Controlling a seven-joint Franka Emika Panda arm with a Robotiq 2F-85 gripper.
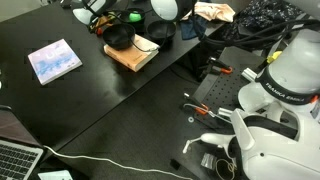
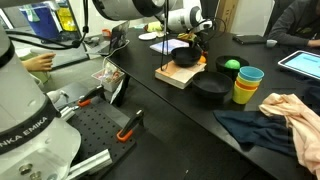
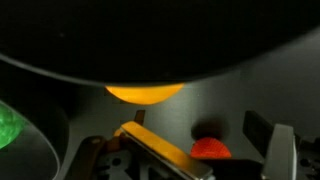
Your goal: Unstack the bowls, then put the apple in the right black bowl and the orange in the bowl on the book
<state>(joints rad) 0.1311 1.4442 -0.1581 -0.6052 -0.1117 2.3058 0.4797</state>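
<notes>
One black bowl (image 2: pixel 185 56) sits on the tan book (image 2: pixel 176 76); both also show in an exterior view, the bowl (image 1: pixel 120 38) on the book (image 1: pixel 135 55). Another black bowl (image 2: pixel 212 89) stands on the table beside the book. The green apple (image 2: pixel 231 64) lies in a third black bowl behind that bowl and shows at the left edge of the wrist view (image 3: pixel 8 126). The orange (image 3: pixel 145 93) shows in the wrist view under a dark bowl rim (image 3: pixel 160 40). My gripper (image 2: pixel 196 36) hovers low over the table beside the bowl on the book, and its jaws (image 3: pixel 185 140) are open and empty.
A small red thing (image 3: pixel 210 148) lies near the book's edge. Stacked yellow and teal cups (image 2: pixel 246 85) stand next to the table bowl. A cloth (image 2: pixel 290 112) lies at the near corner. A thin blue-and-pink book (image 1: pixel 55 61) lies farther along the table.
</notes>
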